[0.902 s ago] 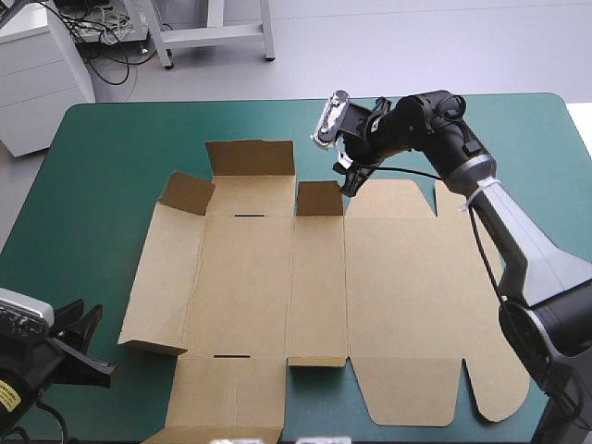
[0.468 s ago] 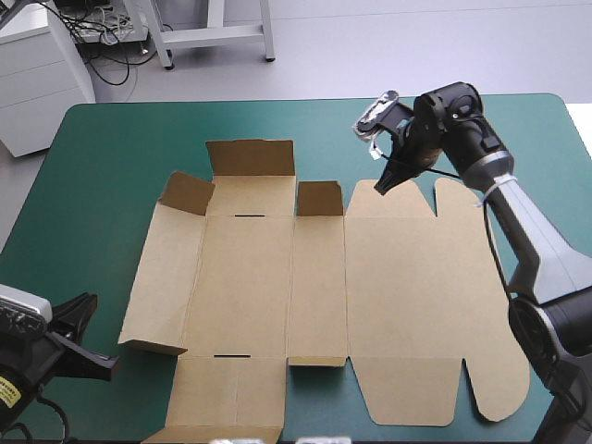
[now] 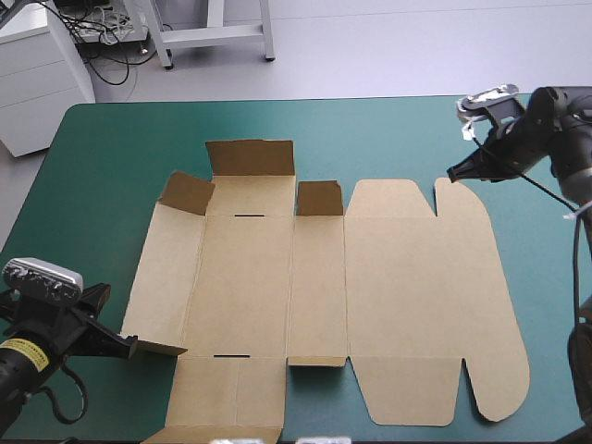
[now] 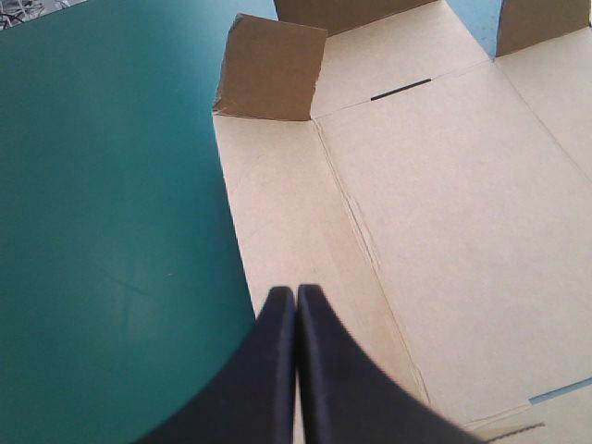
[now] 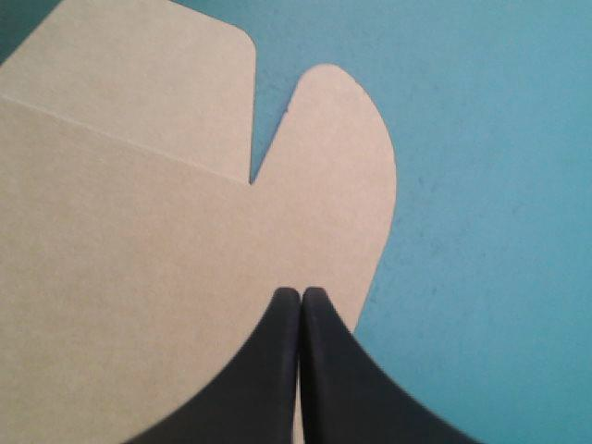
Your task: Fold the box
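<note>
Box barely started: sheet mostly flat, both grippers empty.

The box [image 3: 324, 296] lies mid-table on the cover [image 3: 92, 185]. Your left gripper [image 4: 296, 298] has its fingers pressed together on nothing. The left wall [image 4: 277, 213] sits just under and ahead of the tips, the corner flap [image 4: 273, 69] stands farther ahead, and I can't tell whether the tips touch board. Your right gripper [image 5: 301, 296] is also pinched to a point and empty. It is over the rounded lid tab [image 5: 342, 166], with bare cover beside the fingers. Done, by my read: only the end flaps at the back and front stand up. Left to do: raise the side walls, tuck the flaps, form the tray. The lid is flat.
</note>
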You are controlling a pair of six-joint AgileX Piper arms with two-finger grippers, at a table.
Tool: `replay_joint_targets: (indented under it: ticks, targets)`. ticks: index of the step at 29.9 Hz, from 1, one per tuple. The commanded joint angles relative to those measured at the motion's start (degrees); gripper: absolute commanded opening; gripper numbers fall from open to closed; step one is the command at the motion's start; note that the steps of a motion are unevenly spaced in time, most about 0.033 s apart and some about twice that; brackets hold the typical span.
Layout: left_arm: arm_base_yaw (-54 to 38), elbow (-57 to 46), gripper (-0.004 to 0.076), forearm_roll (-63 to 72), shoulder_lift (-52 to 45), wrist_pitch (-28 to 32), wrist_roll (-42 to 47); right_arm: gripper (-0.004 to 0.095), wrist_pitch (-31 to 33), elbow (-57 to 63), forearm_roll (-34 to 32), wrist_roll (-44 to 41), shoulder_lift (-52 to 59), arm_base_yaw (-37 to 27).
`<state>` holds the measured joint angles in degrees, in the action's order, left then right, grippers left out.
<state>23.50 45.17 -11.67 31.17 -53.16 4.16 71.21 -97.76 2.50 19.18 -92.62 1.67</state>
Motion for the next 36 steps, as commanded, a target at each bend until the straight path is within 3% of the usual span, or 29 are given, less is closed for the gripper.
replay_joint_targets:
  ticks: [1, 15, 24, 36]
  targets:
    - [0.06, 2.27, -0.0032, -1.01, 3.09, 4.91, 0.72, -0.0022, 0.03, 2.68, 0.66, -0.24, 6.71, -2.26]
    - [0.06, 17.78, -0.0006, -5.66, 17.06, -0.59, -2.05, -0.0023, -5.72, 25.26, 4.79, -0.85, 29.27, -2.78]
    - [0.06, 30.26, -0.0006, -3.21, 27.28, -14.73, -8.13, -0.0023, -10.47, 37.77, 5.24, -0.94, 41.61, -2.78]
    - [-2.33, 35.38, -0.0006, 7.18, 36.25, -14.93, -14.67, -0.0023, -9.27, 43.07, 5.24, -1.27, 48.81, -2.78]
